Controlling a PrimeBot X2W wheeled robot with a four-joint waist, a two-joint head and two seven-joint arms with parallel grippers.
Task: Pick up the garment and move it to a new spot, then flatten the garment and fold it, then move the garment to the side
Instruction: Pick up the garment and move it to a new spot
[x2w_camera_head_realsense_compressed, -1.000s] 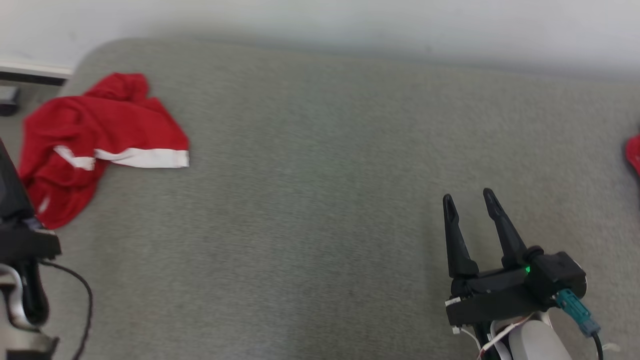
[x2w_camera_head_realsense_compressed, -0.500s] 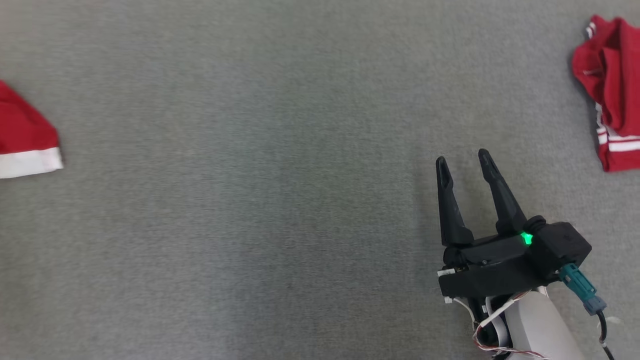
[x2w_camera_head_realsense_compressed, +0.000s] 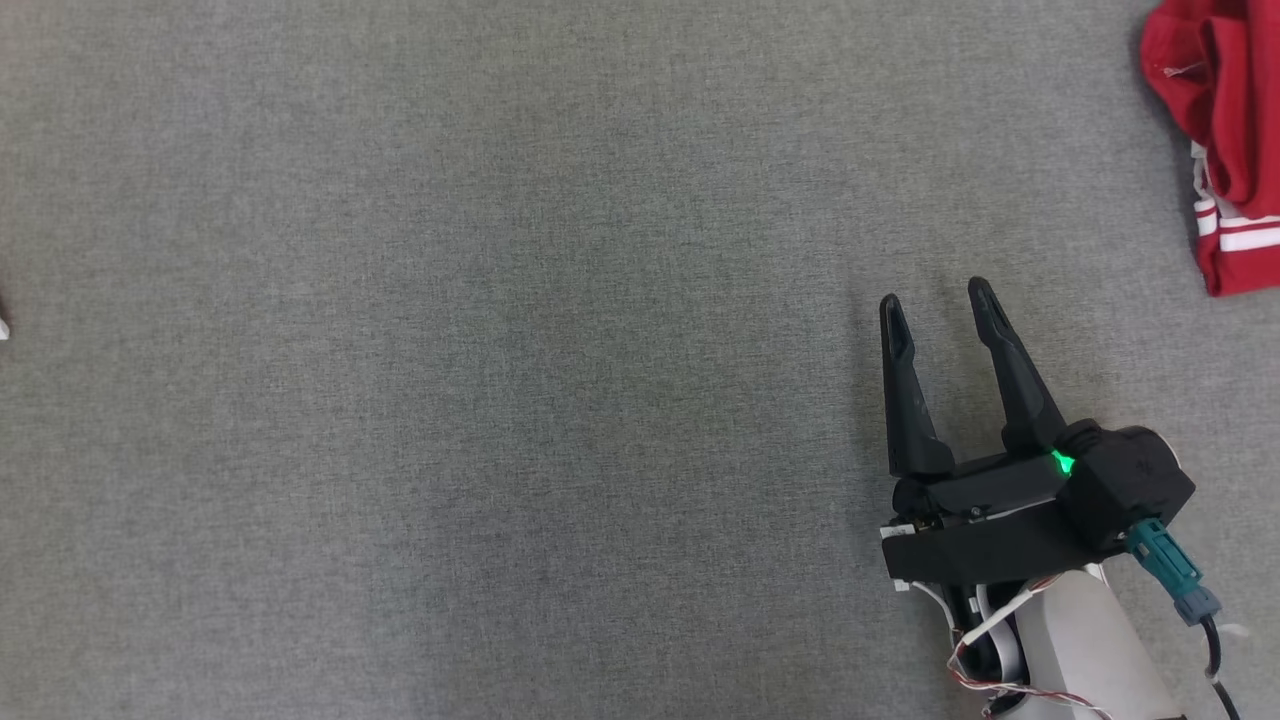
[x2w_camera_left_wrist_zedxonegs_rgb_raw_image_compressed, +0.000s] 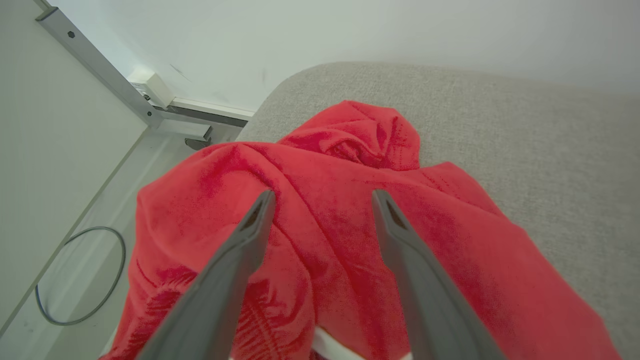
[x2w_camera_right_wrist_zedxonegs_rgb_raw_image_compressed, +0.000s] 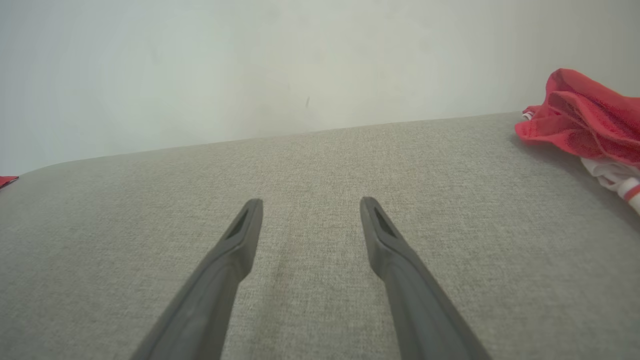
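Both spread wide, empty: left end effector (x2w_camera_left_wrist_zedxonegs_rgb_raw_image_compressed: 324, 194) close over crumpled red garment (x2w_camera_left_wrist_zedxonegs_rgb_raw_image_compressed: 350, 135); right end effector (x2w_camera_head_realsense_compressed: 933, 292) above grey surface (x2w_camera_head_realsense_compressed: 500, 350), second garment (x2w_camera_head_realsense_compressed: 1225, 120) far right.

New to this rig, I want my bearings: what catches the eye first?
A crumpled red garment lies near a corner of the gray surface, straight ahead of the open left gripper. In the head view, the open right gripper hangs at lower right, with a red white-striped garment at the top right edge.

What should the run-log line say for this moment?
left claw: open, above crumpled red garment | right claw: open, empty, over grey fabric surface | red white-striped garment: far right, untouched
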